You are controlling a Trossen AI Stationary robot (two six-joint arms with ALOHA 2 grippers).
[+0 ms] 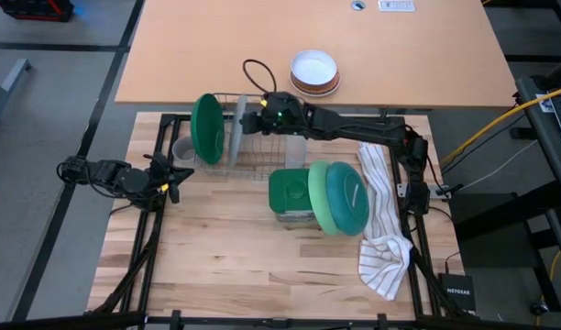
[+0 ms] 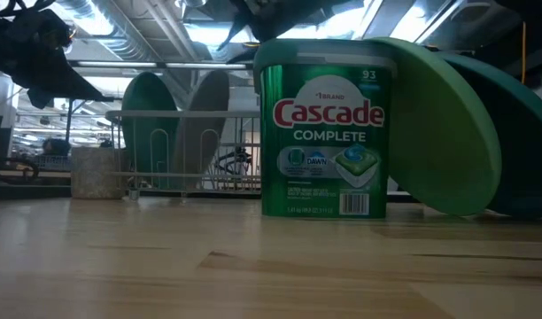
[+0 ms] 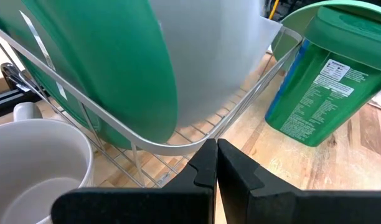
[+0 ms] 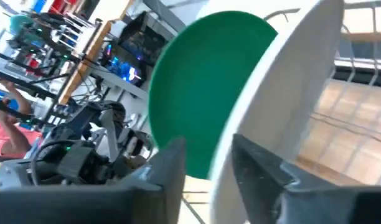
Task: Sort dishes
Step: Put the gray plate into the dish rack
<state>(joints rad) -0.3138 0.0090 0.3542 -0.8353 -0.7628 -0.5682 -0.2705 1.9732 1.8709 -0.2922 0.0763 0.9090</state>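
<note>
Two plates are standing upright in the wire rack (image 1: 262, 151): the dark green plate (image 1: 207, 128), then the grey plate (image 1: 236, 133), which our right gripper (image 1: 247, 117) is straddling, fingers apart. Our left gripper (image 1: 175, 174) is waiting clenched near the grey mug (image 1: 183, 149). The light green plate (image 1: 323, 195) and teal plate (image 1: 347, 197) are leaning against the Cascade tub (image 1: 290, 194), unsorted.

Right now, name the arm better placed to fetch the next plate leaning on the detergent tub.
Right, probably. Its end effector is at the rack's grey plate, nearer the light green plate; the left end effector waits across the table, shut.
</note>
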